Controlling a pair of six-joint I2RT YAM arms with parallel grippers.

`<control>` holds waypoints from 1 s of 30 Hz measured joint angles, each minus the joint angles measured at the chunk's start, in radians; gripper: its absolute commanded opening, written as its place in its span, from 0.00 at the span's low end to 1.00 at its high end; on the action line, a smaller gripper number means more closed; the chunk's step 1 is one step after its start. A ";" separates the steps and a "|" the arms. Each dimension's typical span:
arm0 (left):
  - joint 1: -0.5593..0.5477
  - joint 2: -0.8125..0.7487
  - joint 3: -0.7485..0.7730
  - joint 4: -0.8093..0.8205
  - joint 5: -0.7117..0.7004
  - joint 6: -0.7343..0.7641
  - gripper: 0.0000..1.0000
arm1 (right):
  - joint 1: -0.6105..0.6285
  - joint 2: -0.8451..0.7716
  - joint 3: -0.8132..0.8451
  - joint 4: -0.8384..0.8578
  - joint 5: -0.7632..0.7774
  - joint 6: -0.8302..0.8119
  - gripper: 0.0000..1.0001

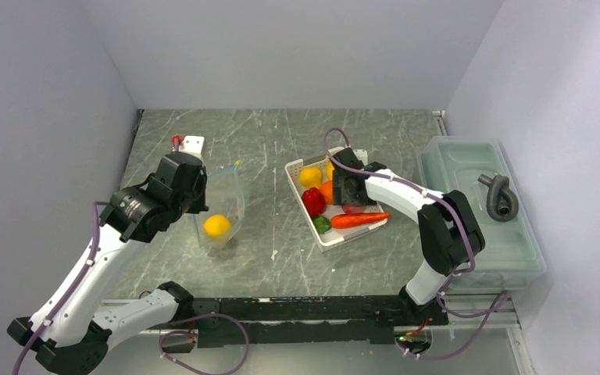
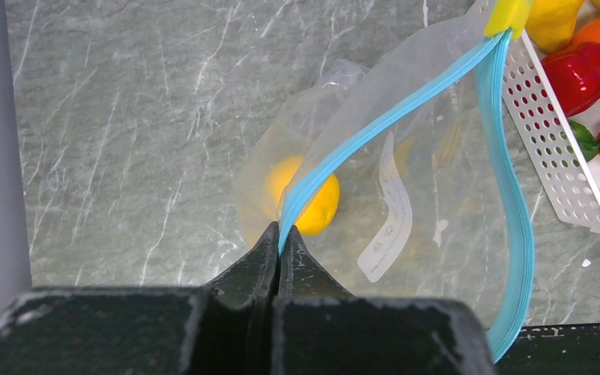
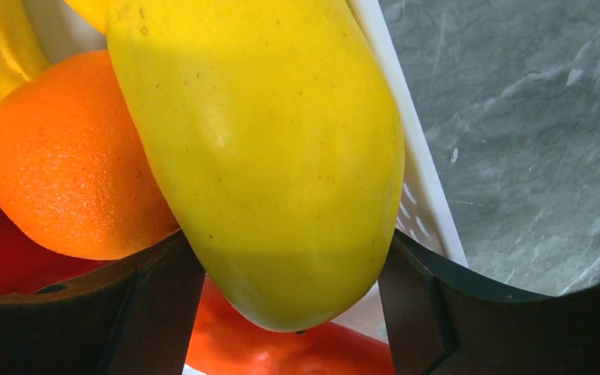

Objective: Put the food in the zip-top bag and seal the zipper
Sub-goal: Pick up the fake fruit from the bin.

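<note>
The zip-top bag stands open left of centre with a yellow lemon inside. My left gripper is shut on the teal zipper at the bag's near mouth corner; the lemon shows through the plastic. My right gripper is down in the white basket, over the food. Up close, that gripper is open, its fingers on either side of a yellow potato-like piece, close against its sides. An orange and red food lie beside and under it.
The basket also holds a red pepper, a carrot, a green piece and a yellow fruit. A translucent lidded bin with a grey hook stands at the right. A small white-and-red part lies at the back left.
</note>
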 measured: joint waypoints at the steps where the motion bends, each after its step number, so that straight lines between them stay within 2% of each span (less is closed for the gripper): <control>1: 0.000 0.000 -0.001 0.000 0.000 0.003 0.00 | 0.000 0.000 0.000 0.003 0.002 0.002 0.71; 5: 0.000 0.000 -0.009 -0.001 -0.002 0.006 0.00 | 0.000 0.000 0.000 0.006 0.003 0.006 0.60; 10: 0.000 0.000 -0.013 -0.003 -0.005 0.007 0.00 | 0.000 -0.014 0.000 0.001 -0.003 0.008 0.52; 21: 0.000 -0.002 -0.013 -0.003 -0.005 0.006 0.00 | 0.000 -0.208 -0.001 -0.040 -0.039 0.014 0.50; 30: 0.000 -0.004 -0.013 -0.003 -0.003 0.006 0.00 | 0.012 -0.294 -0.001 -0.062 -0.102 0.021 0.46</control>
